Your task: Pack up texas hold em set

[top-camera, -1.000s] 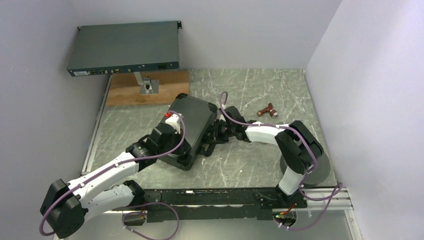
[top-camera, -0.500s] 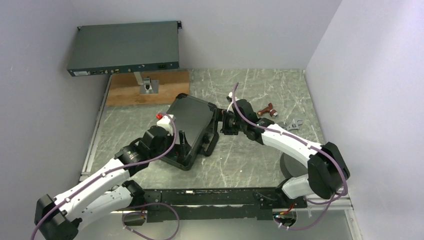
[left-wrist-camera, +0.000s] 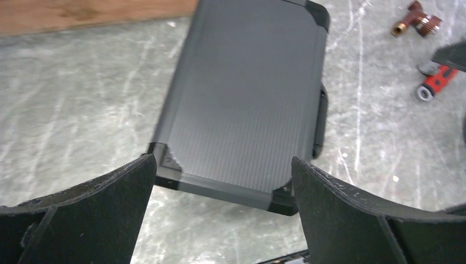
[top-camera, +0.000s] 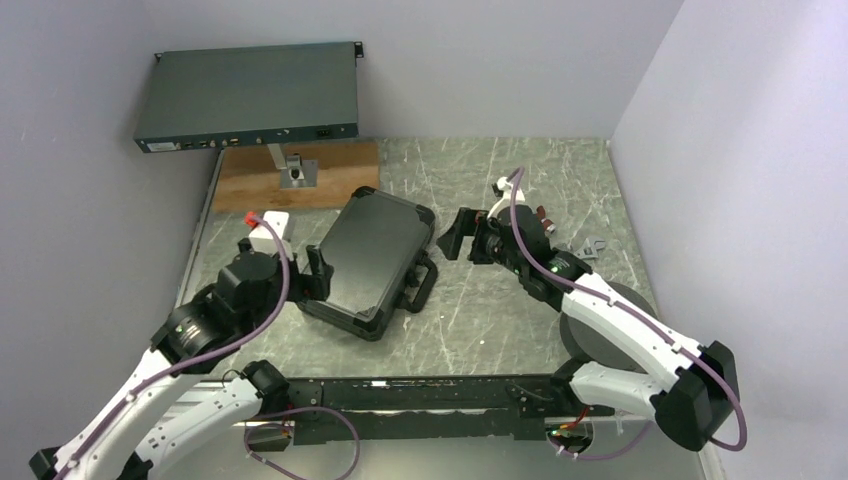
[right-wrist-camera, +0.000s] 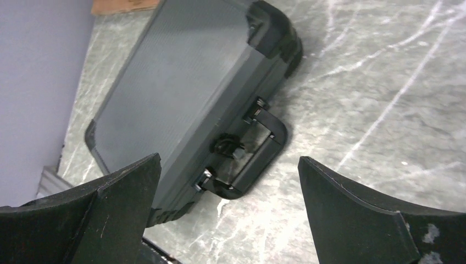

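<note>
Overhead, lavender walls (top-camera: 500,60) enclose a scratched grey table (top-camera: 480,320). At its far left corner a dark rack unit (top-camera: 250,95) stands raised above a wooden board (top-camera: 340,175). The left gripper (top-camera: 318,272), jaws spread wide and empty, hangs just beside the black case (top-camera: 375,255). The case lies shut mid-table, contents hidden, its handle (top-camera: 424,287) turned rightward. The right gripper (top-camera: 462,238), likewise agape and empty, faces that side. Beyond it lie a red-handled wrench (left-wrist-camera: 437,82) and what looks like a brass fitting (left-wrist-camera: 413,19).
</note>
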Motion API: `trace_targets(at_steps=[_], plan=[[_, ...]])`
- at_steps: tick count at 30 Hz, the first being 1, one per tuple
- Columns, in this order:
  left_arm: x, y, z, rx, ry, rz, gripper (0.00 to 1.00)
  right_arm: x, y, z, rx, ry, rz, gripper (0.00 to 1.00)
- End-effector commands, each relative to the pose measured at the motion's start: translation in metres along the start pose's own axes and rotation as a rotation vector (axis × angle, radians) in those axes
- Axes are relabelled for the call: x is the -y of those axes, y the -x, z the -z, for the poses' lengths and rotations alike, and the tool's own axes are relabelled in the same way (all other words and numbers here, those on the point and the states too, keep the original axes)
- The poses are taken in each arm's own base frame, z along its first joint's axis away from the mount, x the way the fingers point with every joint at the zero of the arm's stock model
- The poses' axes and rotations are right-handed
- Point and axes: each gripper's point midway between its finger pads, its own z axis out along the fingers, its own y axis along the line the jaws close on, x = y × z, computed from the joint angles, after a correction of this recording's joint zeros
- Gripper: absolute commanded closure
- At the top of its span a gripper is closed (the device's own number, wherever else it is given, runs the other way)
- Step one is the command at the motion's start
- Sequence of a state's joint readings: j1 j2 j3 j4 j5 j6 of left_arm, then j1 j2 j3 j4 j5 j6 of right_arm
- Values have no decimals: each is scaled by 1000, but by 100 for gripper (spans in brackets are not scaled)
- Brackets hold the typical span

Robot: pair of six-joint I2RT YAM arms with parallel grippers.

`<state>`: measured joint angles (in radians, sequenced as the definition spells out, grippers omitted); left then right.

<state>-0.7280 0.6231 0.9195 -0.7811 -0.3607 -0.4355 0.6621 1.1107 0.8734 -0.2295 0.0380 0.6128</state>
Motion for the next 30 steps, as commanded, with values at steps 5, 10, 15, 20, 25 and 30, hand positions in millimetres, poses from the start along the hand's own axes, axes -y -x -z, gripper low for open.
trace_targets(at_steps=[5,10,15,20,25,30], plan=[[-57,8,30,116,208,-66,0,18,14,21,193,-8,46,0],[-77,8,41,177,287,-39,0,30,16,35,247,-43,66,0],[-80,7,44,213,283,-13,0,43,7,46,269,-58,46,0],[-83,9,44,216,305,-14,0,55,-6,56,283,-68,14,0],[-84,9,42,210,311,-20,0,57,-8,67,316,-49,7,0],[-84,8,41,205,313,-23,0,60,-6,69,320,-70,11,0]])
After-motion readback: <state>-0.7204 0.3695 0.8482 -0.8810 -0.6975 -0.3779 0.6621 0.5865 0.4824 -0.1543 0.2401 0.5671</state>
